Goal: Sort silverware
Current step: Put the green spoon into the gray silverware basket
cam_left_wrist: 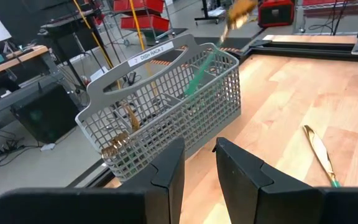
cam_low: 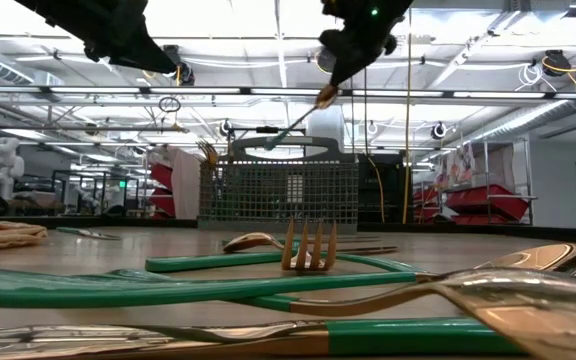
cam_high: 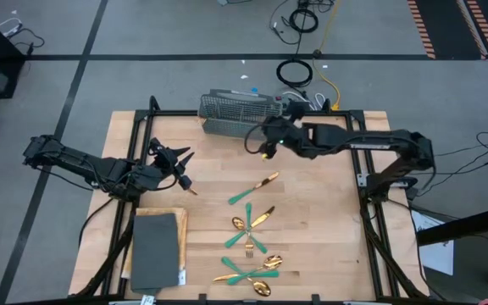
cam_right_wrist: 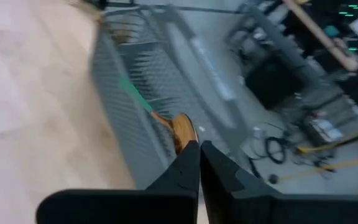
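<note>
The right arm reaches in from the table's right side, its gripper [cam_high: 266, 151] raised just in front of the basket [cam_high: 240, 108], fingers [cam_right_wrist: 185, 163] pinched together on a spoon [cam_right_wrist: 178, 129]. The left arm waits farther left of the basket, its gripper [cam_left_wrist: 199, 167] parted (2 fingers clearly apart), holding nothing.

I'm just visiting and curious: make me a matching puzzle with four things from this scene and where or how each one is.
Things:
1. right gripper
2. left gripper
3. wire-mesh basket
4. dark grey tray

States:
A. at the table's far edge
B. open, holding nothing
C. flat on the table's near left side
D. shut on a teal-handled spoon

Pairs: 1-D, 2-B, 3-A, 4-C
</note>
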